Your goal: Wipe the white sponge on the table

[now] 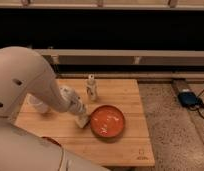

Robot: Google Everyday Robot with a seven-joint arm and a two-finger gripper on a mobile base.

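The white sponge (83,121) is a small off-white block lying on the light wooden table (130,145), just left of the red-orange bowl (107,121). My gripper (80,115) comes down on it from the upper left and is shut on the white sponge, pressing it against the table top. The large white arm covers the table's left part.
A small white bottle (91,87) stands upright behind the bowl. A white cup (39,105) peeks out behind my arm at the left. A blue device (188,98) with a cable lies on the speckled floor to the right. A dark wall runs behind the table.
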